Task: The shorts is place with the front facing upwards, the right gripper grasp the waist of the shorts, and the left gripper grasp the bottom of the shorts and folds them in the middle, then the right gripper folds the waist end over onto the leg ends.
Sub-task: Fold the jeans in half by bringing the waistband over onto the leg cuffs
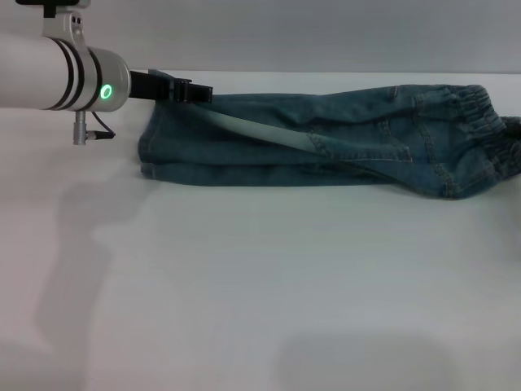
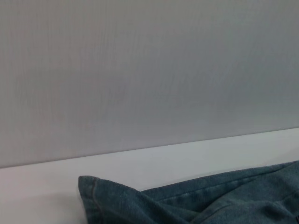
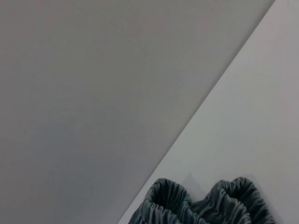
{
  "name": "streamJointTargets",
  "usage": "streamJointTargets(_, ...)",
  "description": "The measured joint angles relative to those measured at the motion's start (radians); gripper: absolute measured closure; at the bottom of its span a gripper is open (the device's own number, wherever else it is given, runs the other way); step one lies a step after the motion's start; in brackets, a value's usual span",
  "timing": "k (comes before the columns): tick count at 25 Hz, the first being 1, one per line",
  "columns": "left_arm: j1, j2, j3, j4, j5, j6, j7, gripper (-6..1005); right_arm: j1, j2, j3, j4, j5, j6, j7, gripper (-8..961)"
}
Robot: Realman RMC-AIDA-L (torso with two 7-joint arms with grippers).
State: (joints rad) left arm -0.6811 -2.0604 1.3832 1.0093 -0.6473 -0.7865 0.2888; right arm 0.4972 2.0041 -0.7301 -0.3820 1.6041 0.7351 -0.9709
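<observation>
The shorts (image 1: 326, 147) lie folded lengthwise on the white table (image 1: 260, 285), stretched as a long band across the far part of the head view from about ten o'clock to two o'clock. The waist (image 1: 476, 110), a ruched elastic band, sits at the two o'clock end, bunched into gathers and reaching the frame edge; the right wrist view shows the same gathered band (image 3: 205, 205) resting on the tabletop in front of the grey wall (image 3: 93, 93). The leg ends (image 1: 151, 151) lie at the ten o'clock end, their straight hems stacked one over the other, and a pale faded strip (image 1: 260, 130) runs diagonally across the upper layer. The left gripper (image 1: 199, 94) reaches in from nine o'clock on its white arm (image 1: 49, 73) with the green light (image 1: 106, 91) lit; its black claw sits at the far corner of the hems, touching or just above the cloth, and whether its fingers are parted or closed on the denim cannot be told. The left wrist view shows a hem corner (image 2: 93, 191) on the table. The right gripper's black tip shows at the right edge of the head view.
</observation>
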Motion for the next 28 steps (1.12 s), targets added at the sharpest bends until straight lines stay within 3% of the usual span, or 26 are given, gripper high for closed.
streamJointTargets(2, 0.0, 0.0, -0.001, 0.0, 0.0, 0.0, 0.0, 145, -0.002, 0.002, 0.0, -0.003, 0.0, -0.002, -0.002, 466)
streamJointTargets(10, 0.004, 0.001, 0.004, -0.001, 0.0, 0.001, 0.001, 145, -0.008, 0.014, 0.0, -0.023, -0.001, -0.001, -0.015, 776)
streamJointTargets(13, 0.008, -0.001, 0.005, -0.001, 0.0, 0.011, 0.01, 145, -0.022, 0.031, 0.0, -0.069, -0.001, 0.011, -0.016, 893)
streamJointTargets(18, 0.039, -0.004, 0.049, -0.003, -0.05, 0.072, 0.037, 145, -0.057, 0.06, -0.001, -0.172, -0.001, 0.062, -0.014, 945)
streamJointTargets(28, 0.088, -0.003, 0.091, -0.005, -0.167, 0.127, 0.115, 145, -0.053, 0.062, -0.025, -0.209, 0.001, 0.107, -0.005, 954)
